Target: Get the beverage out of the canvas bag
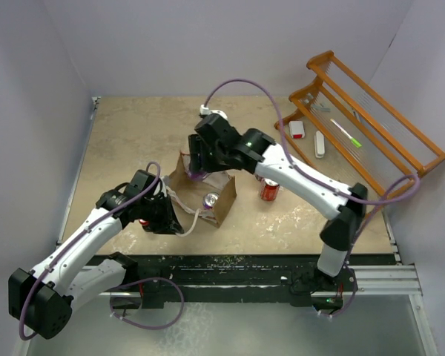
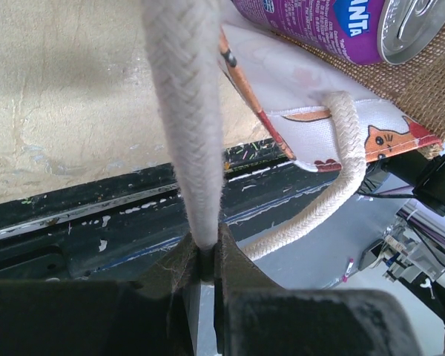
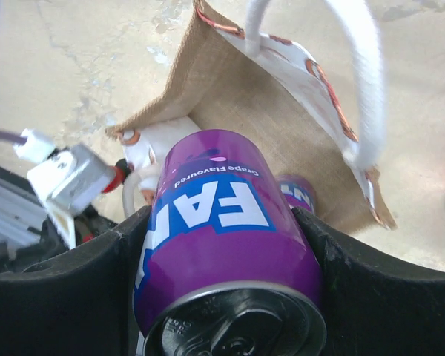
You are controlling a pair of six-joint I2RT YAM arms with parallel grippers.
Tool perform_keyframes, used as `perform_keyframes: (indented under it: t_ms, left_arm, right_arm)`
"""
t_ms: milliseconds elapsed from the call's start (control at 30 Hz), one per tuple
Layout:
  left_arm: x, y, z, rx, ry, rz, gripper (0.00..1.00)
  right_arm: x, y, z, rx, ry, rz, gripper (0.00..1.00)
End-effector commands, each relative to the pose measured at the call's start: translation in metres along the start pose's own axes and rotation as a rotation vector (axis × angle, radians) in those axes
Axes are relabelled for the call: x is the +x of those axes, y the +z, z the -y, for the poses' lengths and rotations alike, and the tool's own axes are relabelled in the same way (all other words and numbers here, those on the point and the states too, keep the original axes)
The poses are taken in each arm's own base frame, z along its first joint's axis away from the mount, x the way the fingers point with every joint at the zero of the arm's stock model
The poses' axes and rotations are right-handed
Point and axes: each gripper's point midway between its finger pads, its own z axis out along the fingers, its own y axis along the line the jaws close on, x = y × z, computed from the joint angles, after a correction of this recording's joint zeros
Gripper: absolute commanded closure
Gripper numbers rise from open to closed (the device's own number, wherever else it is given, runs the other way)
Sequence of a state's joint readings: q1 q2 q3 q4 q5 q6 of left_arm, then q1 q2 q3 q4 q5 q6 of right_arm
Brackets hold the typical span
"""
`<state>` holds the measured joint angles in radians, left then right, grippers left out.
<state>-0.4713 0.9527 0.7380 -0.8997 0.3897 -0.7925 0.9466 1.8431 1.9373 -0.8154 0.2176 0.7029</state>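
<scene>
The canvas bag (image 1: 224, 194) stands upright mid-table with tan sides and white printed faces (image 2: 311, 104). My right gripper (image 1: 199, 166) hangs over the bag's mouth, shut on a purple grape soda can (image 3: 221, 230) that sits lengthwise between the two fingers (image 3: 96, 274). Another purple can (image 1: 211, 199) rests inside the bag (image 3: 245, 96), seen past the held one (image 3: 300, 196) and in the left wrist view (image 2: 334, 26). My left gripper (image 1: 169, 213) is shut on a white rope handle (image 2: 185, 111) of the bag, pinched at the jaw tips (image 2: 205, 256).
A red can (image 1: 269, 190) stands on the table just right of the bag. At the back right leans a wooden rack (image 1: 371, 122), with small white items (image 1: 297, 129) and a green pen (image 1: 346, 133) beside it. The bag's second handle (image 3: 363, 89) arches over the opening.
</scene>
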Motion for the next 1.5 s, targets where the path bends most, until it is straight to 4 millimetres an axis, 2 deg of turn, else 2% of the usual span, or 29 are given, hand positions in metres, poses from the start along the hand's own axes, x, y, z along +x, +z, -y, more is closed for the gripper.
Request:
perform_keyframes:
  t_ms: [0, 100, 300, 433, 600, 800, 1067, 1233, 1467]
  left_arm:
    - [-0.004, -0.004, 0.008, 0.027, 0.024, 0.006, 1.0]
    - [-0.004, -0.002, 0.009, 0.027, 0.023, -0.004, 1.0]
    - [-0.003, -0.002, 0.006, 0.021, 0.024, 0.0, 1.0]
    - [-0.003, 0.0, 0.006, 0.028, 0.017, -0.002, 1.0]
    - [-0.005, 0.0, 0.009, 0.032, 0.015, -0.002, 1.0]
    - [-0.008, 0.001, 0.01, 0.024, 0.018, -0.007, 1.0]
    - [-0.005, -0.003, 0.008, 0.012, 0.016, -0.006, 1.0]
    - [-0.009, -0.006, 0.01, 0.002, 0.032, -0.005, 1.0]
    - [-0.008, -0.005, 0.008, -0.007, 0.035, -0.015, 1.0]
  right_arm:
    - [-0.029, -0.059, 0.005, -0.088, 0.039, 0.17, 1.0]
    - [-0.016, -0.078, 0.029, -0.053, 0.05, 0.194, 1.0]
    - [0.025, -0.105, 0.102, 0.143, 0.131, 0.214, 1.0]
    - [0.068, -0.104, 0.153, 0.308, 0.236, 0.189, 1.0]
    - [0.114, -0.082, 0.196, 0.467, 0.377, 0.153, 1.0]
    - [0.133, -0.044, 0.224, 0.595, 0.44, 0.082, 1.0]
    - [0.132, -0.011, 0.233, 0.661, 0.396, 0.054, 1.0]
    - [0.136, 0.004, 0.235, 0.678, 0.386, 0.028, 1.0]
    - [0.141, 0.014, 0.242, 0.709, 0.374, 0.015, 1.0]
